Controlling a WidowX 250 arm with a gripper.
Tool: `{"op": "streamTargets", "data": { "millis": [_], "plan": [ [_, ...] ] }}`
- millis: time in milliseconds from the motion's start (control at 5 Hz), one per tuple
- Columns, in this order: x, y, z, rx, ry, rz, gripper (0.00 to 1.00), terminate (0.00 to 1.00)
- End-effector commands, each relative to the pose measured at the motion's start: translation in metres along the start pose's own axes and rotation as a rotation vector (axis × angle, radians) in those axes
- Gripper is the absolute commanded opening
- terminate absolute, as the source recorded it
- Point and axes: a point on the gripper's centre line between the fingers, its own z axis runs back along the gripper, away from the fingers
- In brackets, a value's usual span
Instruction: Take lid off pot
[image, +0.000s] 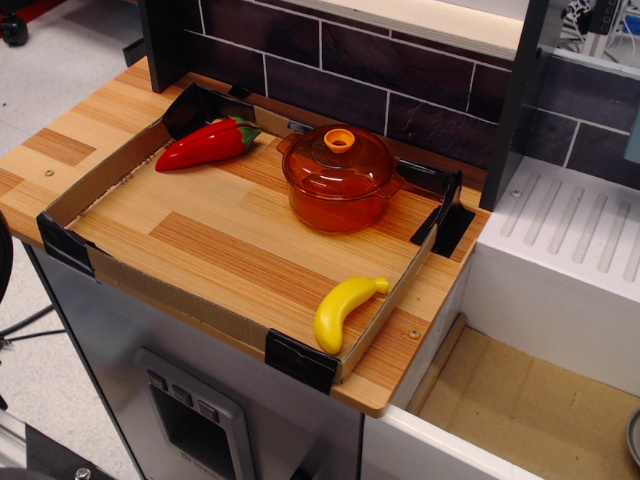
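Observation.image view looks down at an angle on a wooden worktop (210, 240) of striped light and darker planks, edged by a low cardboard rim (150, 285) with black tape at the corners. Dark tiled wall (400, 65) runs along the far side; a white ribbed drainer (580, 225) sits to the right, pale floor to the left. Pot (340, 195) stands toward the far right of the worktop, upright, lid (340, 150) seated on it, ring knob on top. Red pepper (205, 145) lies at the far left, well apart from the pot. Yellow banana (345, 310) lies against the near right rim. No arm or fingers in frame, so their state cannot be told.
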Motion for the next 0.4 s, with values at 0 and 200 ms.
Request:
{"op": "streamTargets", "data": {
  "millis": [0,200],
  "plan": [
    [0.0,0.0,0.0,0.0,0.0,0.0,1.0,0.0],
    [-0.012,-0.017,0.005,-0.03,0.04,-0.012,1.0,0.0]
  ]
}}
